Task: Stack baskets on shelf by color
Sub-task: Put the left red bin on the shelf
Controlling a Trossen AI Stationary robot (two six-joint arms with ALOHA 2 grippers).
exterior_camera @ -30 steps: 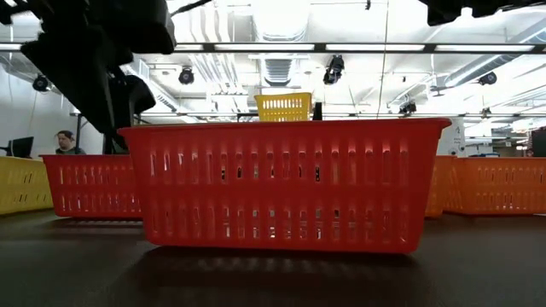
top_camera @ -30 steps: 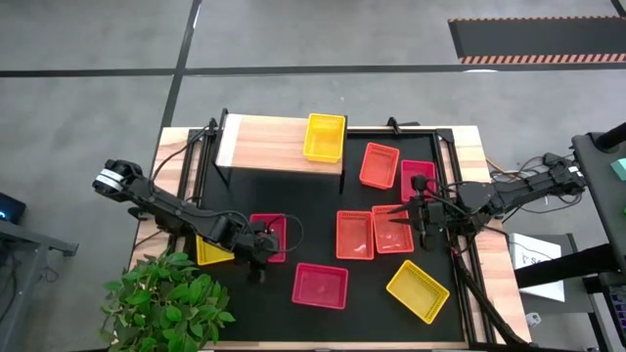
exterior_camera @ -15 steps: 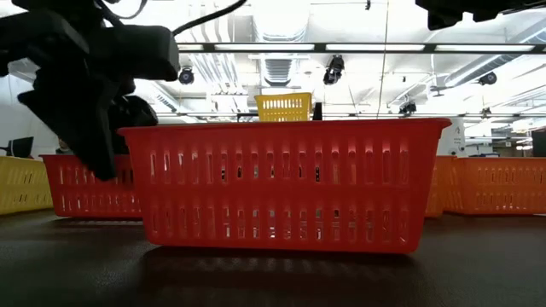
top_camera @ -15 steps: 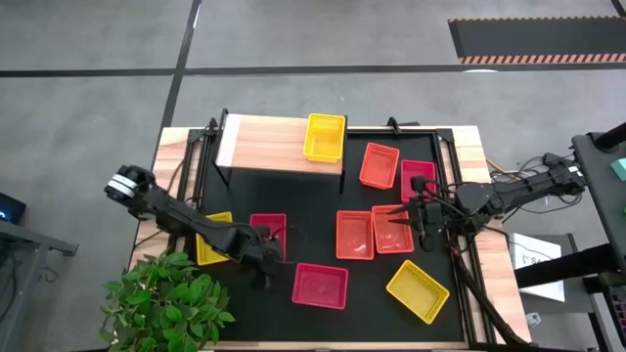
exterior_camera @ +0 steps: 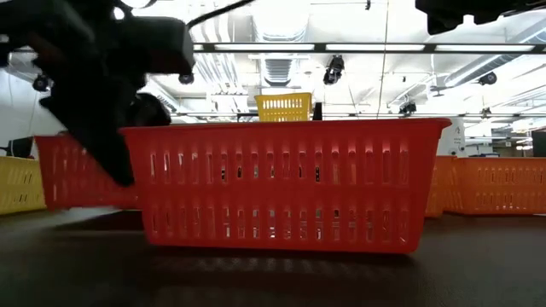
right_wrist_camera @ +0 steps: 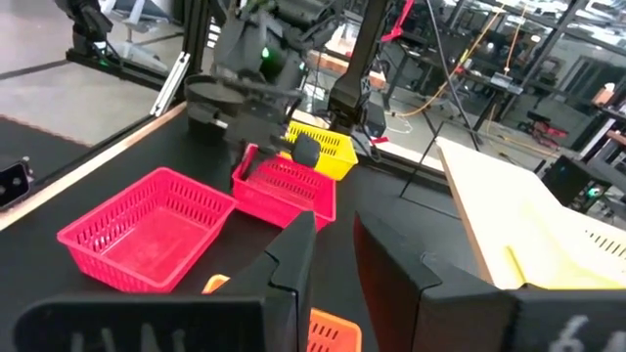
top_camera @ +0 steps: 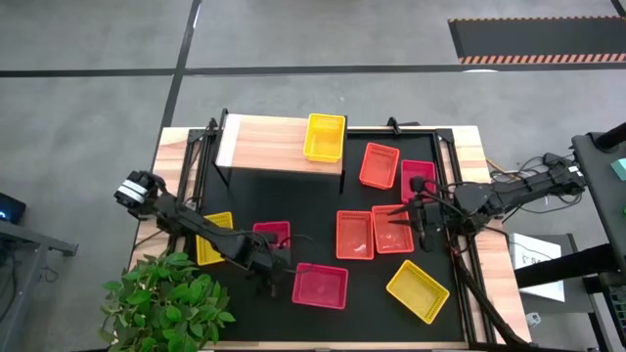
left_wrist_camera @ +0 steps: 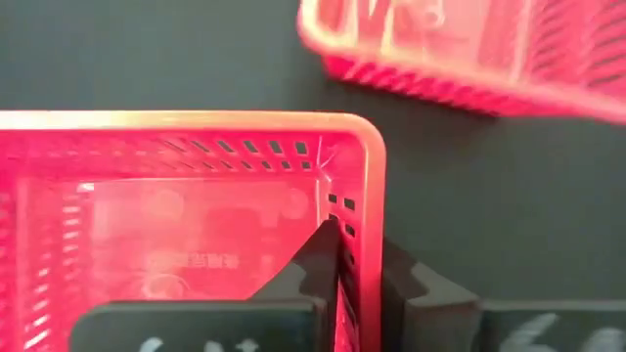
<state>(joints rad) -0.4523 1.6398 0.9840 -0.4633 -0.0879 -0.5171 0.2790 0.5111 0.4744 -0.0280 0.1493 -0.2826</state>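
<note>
Since the earlier high view the left gripper [top_camera: 274, 262] has slid rightward along the mat [top_camera: 323, 323], away from the yellow basket at the left edge [top_camera: 209, 250], and has gone from spread wide to clamped. The red basket it works on [top_camera: 271, 238] has shifted a little right with it.

Left wrist view: one finger [left_wrist_camera: 318, 259] sits inside that basket [left_wrist_camera: 186, 225], the other outside, with the short end wall pinched between them. Grasp is on the wall near a rounded corner.

The held basket's open side faces up in the high view. It shows there as nearly square, so I cannot tell which way its long axis runs. In the low view it appears blurred behind the arm, its left end raised slightly; tilt uncertain.

Just beside the left gripper, on its right, lies a second red basket [top_camera: 321, 285], long axis across the table, open side up, apart from the held one.

Right gripper [top_camera: 423, 223] hovers over the right-hand orange basket [top_camera: 392, 229]. Its fingers stand a small gap apart in the right wrist view; nothing is seen between them, and whether it counts as released I cannot tell.

The shelf [top_camera: 279, 144] carries one yellow basket [top_camera: 325, 137] at its right end, long axis running front to back.
</note>
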